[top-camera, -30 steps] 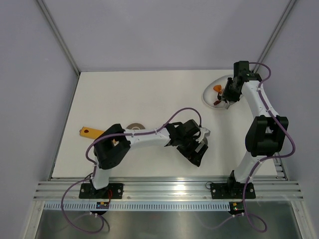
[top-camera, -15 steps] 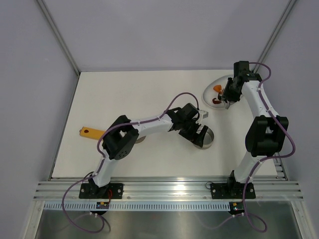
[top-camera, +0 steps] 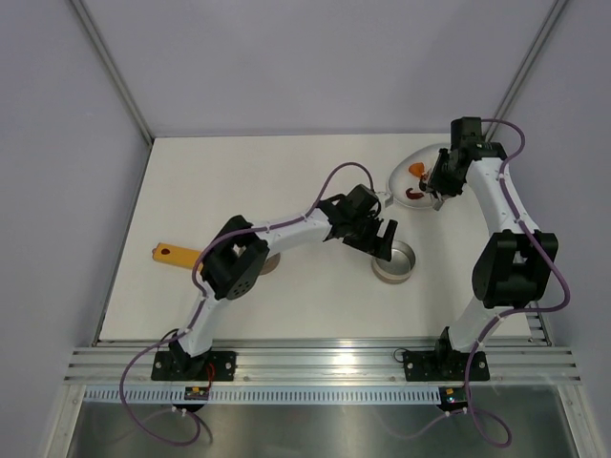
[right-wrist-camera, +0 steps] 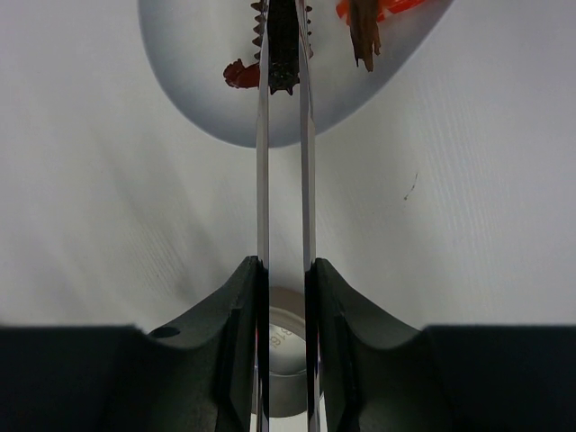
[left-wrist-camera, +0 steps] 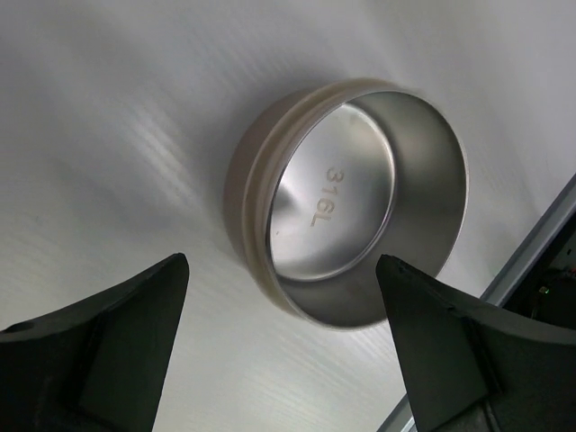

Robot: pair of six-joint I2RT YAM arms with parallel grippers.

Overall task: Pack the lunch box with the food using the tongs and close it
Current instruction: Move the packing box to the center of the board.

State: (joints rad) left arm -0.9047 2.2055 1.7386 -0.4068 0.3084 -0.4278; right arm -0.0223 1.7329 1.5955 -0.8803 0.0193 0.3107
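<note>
The lunch box (top-camera: 393, 262) is a round steel tin standing open and empty on the table; the left wrist view looks into it (left-wrist-camera: 351, 198). My left gripper (top-camera: 382, 239) hovers just beyond its far-left rim, open, with nothing between the fingers (left-wrist-camera: 281, 263). Only a sliver of the lid (top-camera: 269, 263) shows under the left arm. My right gripper (top-camera: 441, 183) is shut on the tongs (right-wrist-camera: 285, 180). Their serrated tips are over the white plate (top-camera: 399, 174), between a red piece of food (right-wrist-camera: 238, 74) and a brown piece (right-wrist-camera: 364, 36). An orange piece (top-camera: 415, 170) lies beside them.
A flat orange-yellow block (top-camera: 172, 253) lies at the left of the table. The left arm stretches across the middle of the table. Grey walls enclose the table on three sides, and a metal rail runs along the near edge.
My left gripper has drawn back from the near middle toward the far side, uncovering the lunch box, which stands free on the table. The right arm with the tongs has barely moved.
</note>
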